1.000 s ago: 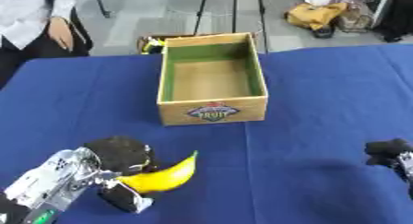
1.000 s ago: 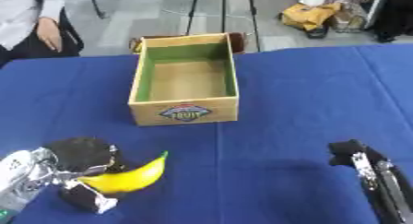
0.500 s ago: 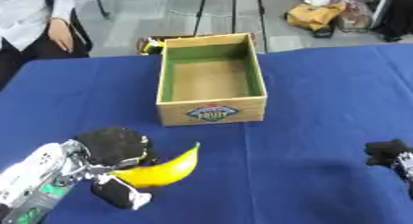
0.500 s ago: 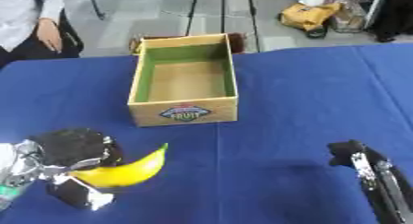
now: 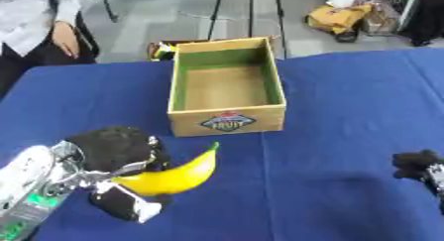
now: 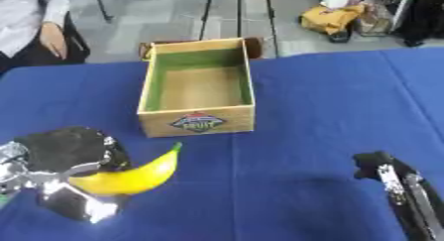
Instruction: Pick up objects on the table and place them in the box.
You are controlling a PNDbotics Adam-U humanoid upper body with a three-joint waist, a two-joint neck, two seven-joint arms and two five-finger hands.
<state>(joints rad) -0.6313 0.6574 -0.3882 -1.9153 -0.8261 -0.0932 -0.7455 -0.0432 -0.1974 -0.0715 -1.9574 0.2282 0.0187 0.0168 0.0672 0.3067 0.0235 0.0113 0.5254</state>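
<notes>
A yellow banana [image 5: 173, 175] is held in my left hand [image 5: 111, 150], whose black fingers curl over its thick end and whose thumb sits under it at the lower left. The banana's green tip points up and right toward the box. The wooden box [image 5: 227, 85], green inside with a fruit label on its front wall, stands open and empty just beyond, at the table's far middle. My right hand [image 6: 380, 166] shows at the lower right edge over the blue cloth, with nothing in it; how its fingers stand is unclear.
A blue cloth [image 5: 347, 101] covers the table. Beyond the far edge a person [image 5: 39, 22] in a white shirt sits at the upper left. Bags [image 5: 340, 18] lie on the floor at the upper right.
My left hand has lifted the banana slightly and carried it up toward the box. The right hand has stayed where it was.
</notes>
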